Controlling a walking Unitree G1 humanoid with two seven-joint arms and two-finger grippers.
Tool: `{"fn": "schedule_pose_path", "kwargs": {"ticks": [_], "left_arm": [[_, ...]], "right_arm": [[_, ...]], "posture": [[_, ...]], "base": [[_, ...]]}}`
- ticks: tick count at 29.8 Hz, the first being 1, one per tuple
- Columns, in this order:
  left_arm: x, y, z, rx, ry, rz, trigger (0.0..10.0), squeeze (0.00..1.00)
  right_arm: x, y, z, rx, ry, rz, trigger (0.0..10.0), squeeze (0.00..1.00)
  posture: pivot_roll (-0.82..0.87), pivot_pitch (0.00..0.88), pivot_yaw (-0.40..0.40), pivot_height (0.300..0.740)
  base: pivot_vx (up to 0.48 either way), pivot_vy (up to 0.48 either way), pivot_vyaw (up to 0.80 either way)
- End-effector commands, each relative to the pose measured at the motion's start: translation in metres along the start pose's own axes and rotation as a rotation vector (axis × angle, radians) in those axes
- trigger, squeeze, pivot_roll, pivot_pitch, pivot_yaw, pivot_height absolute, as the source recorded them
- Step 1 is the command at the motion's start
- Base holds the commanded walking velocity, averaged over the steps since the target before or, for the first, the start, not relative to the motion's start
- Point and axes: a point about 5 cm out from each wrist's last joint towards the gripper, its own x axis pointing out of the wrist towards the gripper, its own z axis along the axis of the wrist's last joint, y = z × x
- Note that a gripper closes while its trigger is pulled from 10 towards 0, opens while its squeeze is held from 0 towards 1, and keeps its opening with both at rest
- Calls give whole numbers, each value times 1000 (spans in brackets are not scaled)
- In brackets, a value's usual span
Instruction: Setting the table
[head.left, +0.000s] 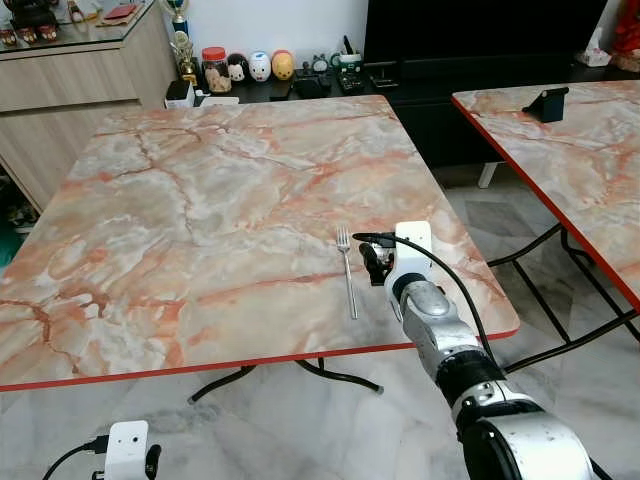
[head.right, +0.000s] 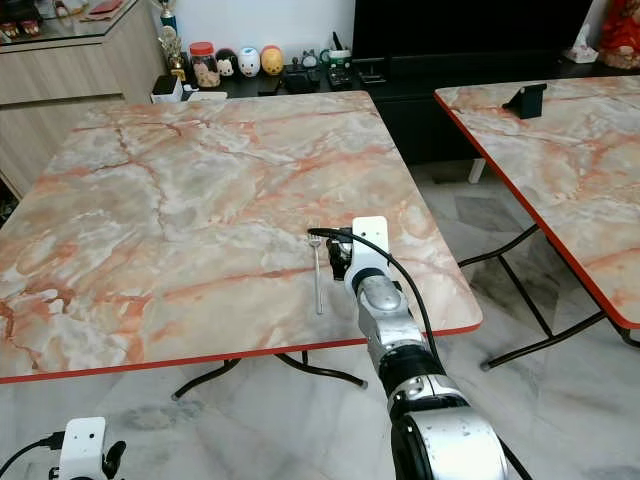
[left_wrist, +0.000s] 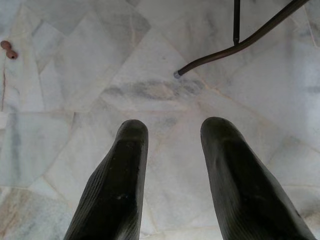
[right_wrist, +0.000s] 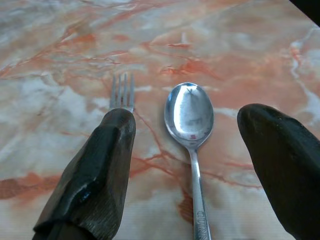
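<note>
The right gripper (right_wrist: 185, 145) is hovering low over the marble-patterned table (head.left: 200, 220) with its fingers spread wide, gripping nothing. Between them a steel spoon (right_wrist: 190, 130) is lying flat, bowl up (lettering stamped on its handle is showing, too blurred to read). A fork (head.left: 347, 272) is lying just beside it. The left gripper (left_wrist: 175, 150) is hanging open over the pale tiled floor (left_wrist: 75, 75).
</note>
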Motion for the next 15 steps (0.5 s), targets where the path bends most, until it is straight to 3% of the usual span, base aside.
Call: {"fn": "schedule_pose_path", "kwargs": {"ticks": [1, 15], "left_arm": [[-3, 1, -7, -5, 19, 12, 10000, 0], [-3, 0, -8, -15, 21, 19, 10000, 0]], "right_arm": [[2, 1, 1, -2, 31, -10, 10000, 0], [2, 7, -10, -16, 106, 2, 10000, 0]], "posture": [[8, 0, 12, 724], [15, 0, 5, 724]], "base": [[0, 0, 0], [0, 0, 0]]}}
